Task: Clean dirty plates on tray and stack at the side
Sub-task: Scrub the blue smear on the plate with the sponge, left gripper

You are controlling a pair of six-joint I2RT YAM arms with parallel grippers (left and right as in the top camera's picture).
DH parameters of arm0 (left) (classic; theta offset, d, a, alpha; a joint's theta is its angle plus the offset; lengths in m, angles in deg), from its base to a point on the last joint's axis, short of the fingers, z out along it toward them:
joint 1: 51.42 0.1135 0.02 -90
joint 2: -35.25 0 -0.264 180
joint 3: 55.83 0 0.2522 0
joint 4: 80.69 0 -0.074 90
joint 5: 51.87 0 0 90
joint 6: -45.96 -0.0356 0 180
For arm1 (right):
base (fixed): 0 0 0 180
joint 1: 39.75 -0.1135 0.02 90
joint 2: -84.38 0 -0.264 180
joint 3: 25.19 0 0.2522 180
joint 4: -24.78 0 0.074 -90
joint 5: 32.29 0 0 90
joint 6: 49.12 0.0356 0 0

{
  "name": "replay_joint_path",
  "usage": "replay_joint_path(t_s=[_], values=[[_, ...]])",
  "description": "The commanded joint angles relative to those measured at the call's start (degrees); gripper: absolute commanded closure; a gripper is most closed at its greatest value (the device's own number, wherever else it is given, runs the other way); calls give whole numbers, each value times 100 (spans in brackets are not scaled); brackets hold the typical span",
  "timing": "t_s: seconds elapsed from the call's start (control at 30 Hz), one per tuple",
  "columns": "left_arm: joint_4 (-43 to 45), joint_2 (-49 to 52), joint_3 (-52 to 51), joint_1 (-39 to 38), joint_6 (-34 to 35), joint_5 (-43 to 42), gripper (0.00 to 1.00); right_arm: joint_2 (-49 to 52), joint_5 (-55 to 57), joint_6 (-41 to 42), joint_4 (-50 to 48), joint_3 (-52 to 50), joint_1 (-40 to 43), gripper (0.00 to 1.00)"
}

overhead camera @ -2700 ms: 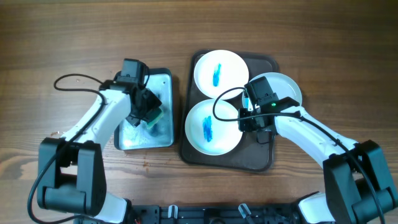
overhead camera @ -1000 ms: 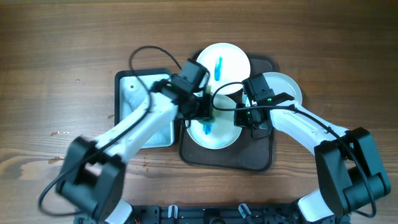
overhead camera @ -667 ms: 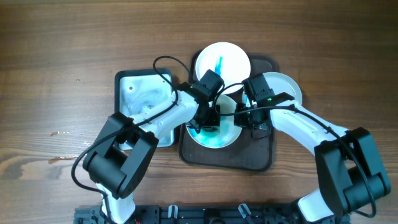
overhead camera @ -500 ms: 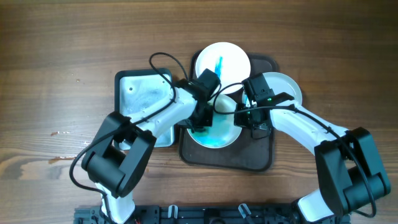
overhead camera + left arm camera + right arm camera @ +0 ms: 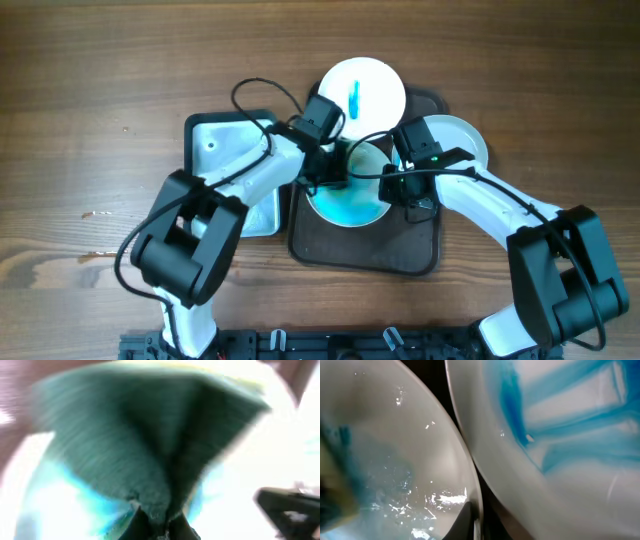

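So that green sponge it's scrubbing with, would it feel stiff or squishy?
Probably squishy: the sponge creases into a fold where the jaws pinch it. It may be soggy and slippery, since the blue on the plate is smeared into a wash.

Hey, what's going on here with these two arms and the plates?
The left gripper holds a green sponge down on the near plate on the dark tray; that plate is smeared blue and wet. The right gripper grips the same plate's right rim. The far plate has a blue streak, uncleaned. One blue-smeared plate lies at the tray's right edge, a metal pan left.
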Motion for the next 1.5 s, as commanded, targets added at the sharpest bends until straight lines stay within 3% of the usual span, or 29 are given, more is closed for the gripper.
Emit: replay_joint_path(t_s=[0.0, 0.27, 0.5, 0.77, 0.93, 1.1, 1.3, 1.47], values=[[461, 114, -37, -361, 323, -866, 96, 481, 997, -26, 275, -415, 61, 96], [822, 380, -37, -671, 446, -483, 96, 481, 997, -26, 308, -415, 61, 96], [619, 487, 4, -175, 420, 1152, 96, 481, 997, -28, 315, -415, 61, 96], [-697, 474, 525, 240, 256, 2634, 96, 481, 999, -26, 319, -415, 63, 96], [-1399, 474, 627, 153, 96, 2463, 96, 481, 999, -28, 321, -415, 61, 96], [-1864, 474, 625, 74, 96, 1580, 96, 481, 999, -28, 326, -415, 61, 96], [-776, 476, 612, -68, 103, 33, 96, 481, 1001, -26, 326, -415, 63, 96], [186, 476, 612, -404, 245, -114, 96, 481, 1023, -31, 328, -415, 61, 96]])
